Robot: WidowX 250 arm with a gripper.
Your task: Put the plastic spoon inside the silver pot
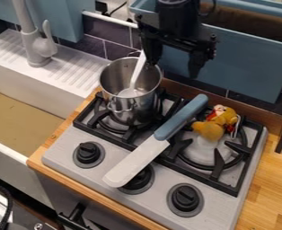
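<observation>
Partly hidden, the white spoon [137, 72] leans inside the pot [138, 108].

A: Left of stove [62, 155]?
B: Sink [62, 101]; faucet [38, 47] toward its back.
A: On stove?
B: Pot [131, 109] on left burner [98, 117], spoon [138, 69] inside, handle toward rear rim. Toy [209, 129] on right burner [218, 164].
A: Between those?
B: Knife [137, 159], slantwise: handle rearward, blade forward, partly over middle knob [142, 179].
A: Other knobs?
B: Left knob [88, 153], right knob [185, 199], before the burners.
</observation>
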